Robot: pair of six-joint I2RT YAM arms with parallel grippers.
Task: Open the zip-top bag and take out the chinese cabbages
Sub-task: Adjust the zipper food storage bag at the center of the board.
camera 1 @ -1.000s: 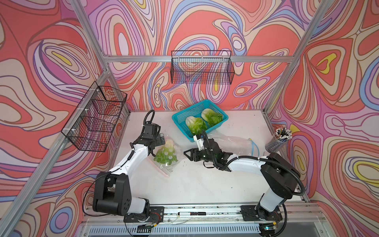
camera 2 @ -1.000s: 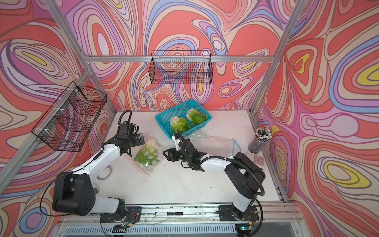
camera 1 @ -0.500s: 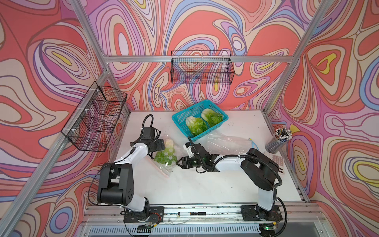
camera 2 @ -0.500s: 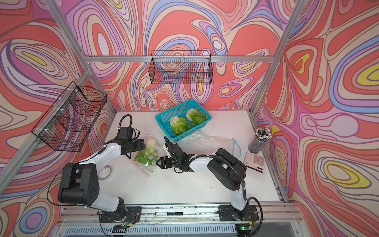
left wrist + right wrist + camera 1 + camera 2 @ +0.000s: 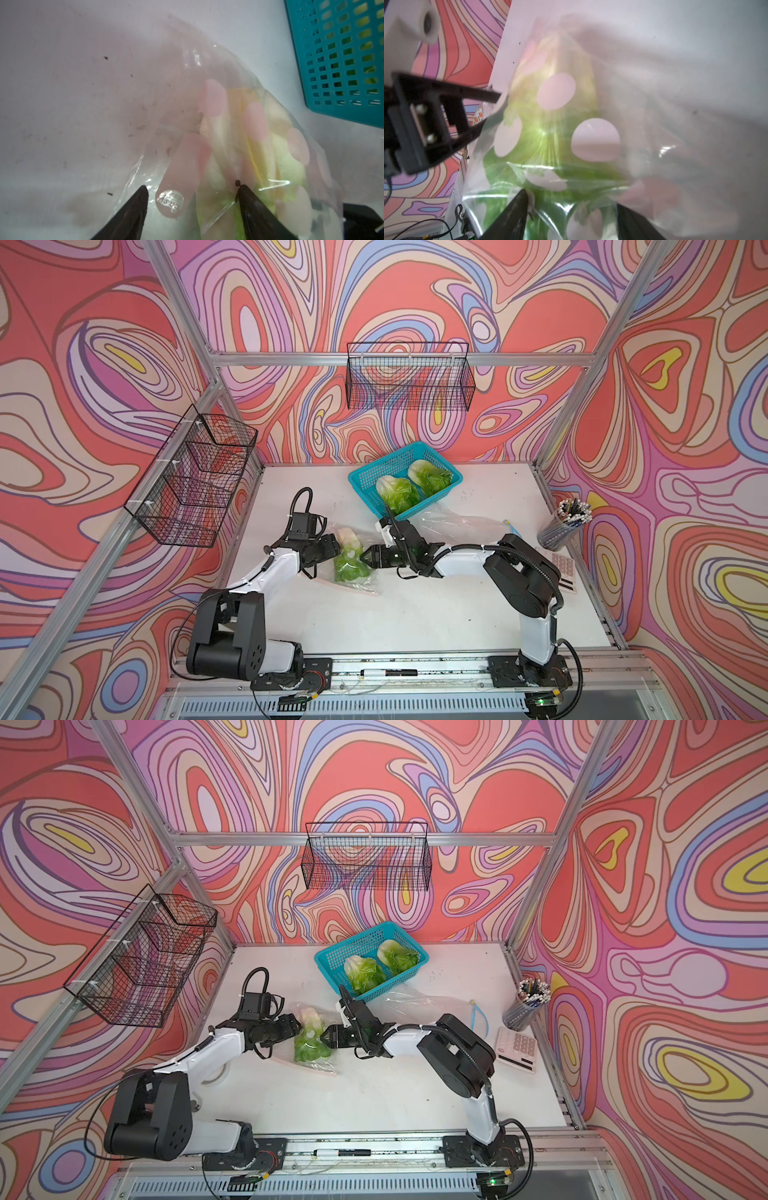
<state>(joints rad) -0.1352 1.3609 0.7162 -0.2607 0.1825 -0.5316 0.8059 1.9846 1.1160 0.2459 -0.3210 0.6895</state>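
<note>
A clear zip-top bag (image 5: 358,578) with pale dots lies on the white table left of centre. It holds one of the chinese cabbages (image 5: 349,566), whitish base toward the back. My left gripper (image 5: 336,549) reaches the bag from the left. In the left wrist view this gripper (image 5: 191,185) is open, with the bag's plastic (image 5: 178,162) between the tips. My right gripper (image 5: 365,558) meets the bag from the right. In the right wrist view it (image 5: 572,197) is open around plastic and green leaves (image 5: 550,128). Two more cabbages (image 5: 397,491) (image 5: 430,477) lie in the basket.
The teal basket (image 5: 370,475) stands behind the bag. A second clear bag (image 5: 457,522) lies flat right of my right gripper. A pencil cup (image 5: 563,522) and a calculator (image 5: 517,1048) sit at the right edge. Wire baskets (image 5: 409,381) (image 5: 195,477) hang on the walls.
My right gripper has dropped at the cabbage bag's right side. My left gripper has dropped against the bag's left side and its jaws have narrowed.
</note>
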